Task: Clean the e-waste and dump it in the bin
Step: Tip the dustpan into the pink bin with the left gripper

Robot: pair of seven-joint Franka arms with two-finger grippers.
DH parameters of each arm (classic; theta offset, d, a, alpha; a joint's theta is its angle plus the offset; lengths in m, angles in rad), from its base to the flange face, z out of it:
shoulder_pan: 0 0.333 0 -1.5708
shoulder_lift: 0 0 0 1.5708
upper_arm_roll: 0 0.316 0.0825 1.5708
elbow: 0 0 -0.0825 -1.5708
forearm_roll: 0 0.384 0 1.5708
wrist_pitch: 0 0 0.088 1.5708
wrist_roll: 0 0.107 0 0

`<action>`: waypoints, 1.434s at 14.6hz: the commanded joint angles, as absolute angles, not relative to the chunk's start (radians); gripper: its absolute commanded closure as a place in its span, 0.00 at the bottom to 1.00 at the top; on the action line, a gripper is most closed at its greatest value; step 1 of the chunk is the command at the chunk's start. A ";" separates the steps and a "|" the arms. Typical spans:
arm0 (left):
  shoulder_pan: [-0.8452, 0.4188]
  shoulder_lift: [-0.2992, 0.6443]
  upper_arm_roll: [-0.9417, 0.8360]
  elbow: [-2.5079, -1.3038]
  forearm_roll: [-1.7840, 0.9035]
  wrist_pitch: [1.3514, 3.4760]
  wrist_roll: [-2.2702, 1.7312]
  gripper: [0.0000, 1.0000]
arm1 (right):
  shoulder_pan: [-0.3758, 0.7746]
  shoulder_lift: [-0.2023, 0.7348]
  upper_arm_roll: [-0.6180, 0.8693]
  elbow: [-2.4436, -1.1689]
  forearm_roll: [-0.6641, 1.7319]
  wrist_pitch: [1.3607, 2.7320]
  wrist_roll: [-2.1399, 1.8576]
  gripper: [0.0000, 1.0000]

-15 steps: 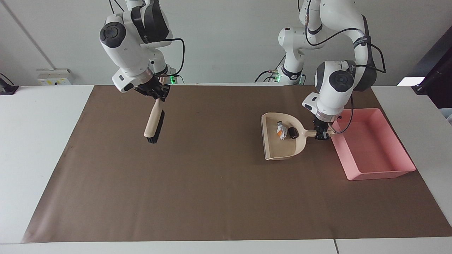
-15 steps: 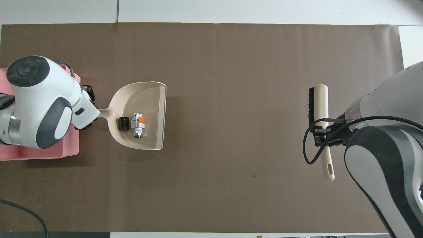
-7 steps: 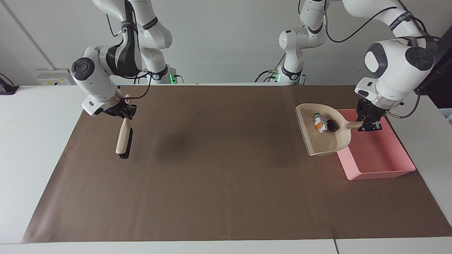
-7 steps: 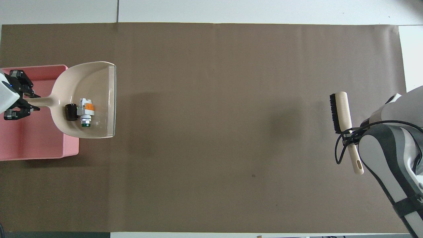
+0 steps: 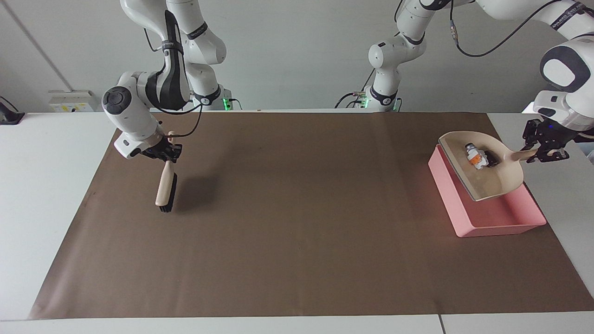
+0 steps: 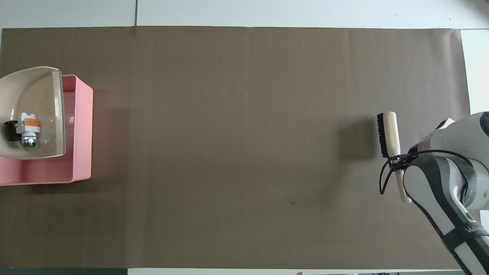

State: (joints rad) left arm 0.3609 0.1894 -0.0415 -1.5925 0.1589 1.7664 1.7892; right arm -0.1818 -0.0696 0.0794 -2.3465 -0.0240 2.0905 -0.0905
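The beige dustpan [image 5: 492,178] [image 6: 34,88] hangs in the air over the pink bin [image 5: 492,220] [image 6: 82,126]. My left gripper [image 5: 542,150] is shut on the dustpan's handle, past the bin's edge at the left arm's end of the table. The e-waste lies inside the pan near the handle: a white-grey bit with an orange mark [image 5: 474,156] [image 6: 28,128] and a black block [image 5: 490,158] [image 6: 11,130] beside it. My right gripper [image 5: 165,153] [image 6: 395,163] is shut on a beige brush [image 5: 165,188] [image 6: 388,133] over the mat at the right arm's end, bristles hanging down.
A brown mat [image 5: 297,222] [image 6: 244,152] covers most of the white table [image 5: 41,185]. The bin stands on the mat's end toward the left arm. Cables trail from both wrists.
My left gripper has carried the dustpan with the e-waste up and sideways until it hangs over the bin. My right gripper has brought the brush lower, toward the right arm's end.
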 commanded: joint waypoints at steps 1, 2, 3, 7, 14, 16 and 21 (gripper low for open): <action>0.361 0.212 -0.044 -1.551 0.335 1.814 1.784 1.00 | -0.207 -0.104 0.097 -2.402 -0.037 2.144 -0.113 0.99; 0.362 0.212 -0.044 -1.554 0.392 1.841 1.781 1.00 | -0.207 -0.106 0.097 -2.420 -0.037 2.167 -0.132 0.99; 0.364 0.212 -0.044 -1.557 0.417 1.853 1.772 1.00 | -0.207 -0.106 0.097 -2.424 -0.037 2.168 -0.135 0.99; 0.335 0.209 -0.037 -1.595 0.608 1.894 1.683 1.00 | -0.206 -0.113 0.097 -2.428 -0.037 2.163 -0.138 0.54; 0.219 0.173 -0.038 -1.746 0.937 1.898 1.408 1.00 | -0.167 -0.094 0.100 -2.298 -0.037 2.134 -0.080 0.00; 0.199 0.170 -0.038 -1.750 0.946 1.887 1.391 1.00 | -0.166 -0.092 0.100 -2.231 -0.035 2.117 -0.061 0.00; 0.111 0.172 -0.038 -1.755 1.110 1.784 1.328 1.00 | -0.178 -0.132 0.097 -2.071 -0.037 2.050 -0.054 0.00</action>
State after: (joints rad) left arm 0.1569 0.2037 -0.0488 -1.7239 1.0344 1.8337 1.3624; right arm -0.1701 -0.1068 0.0896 -2.1447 -0.0242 2.1228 -0.0727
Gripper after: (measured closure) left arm 0.683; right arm 0.000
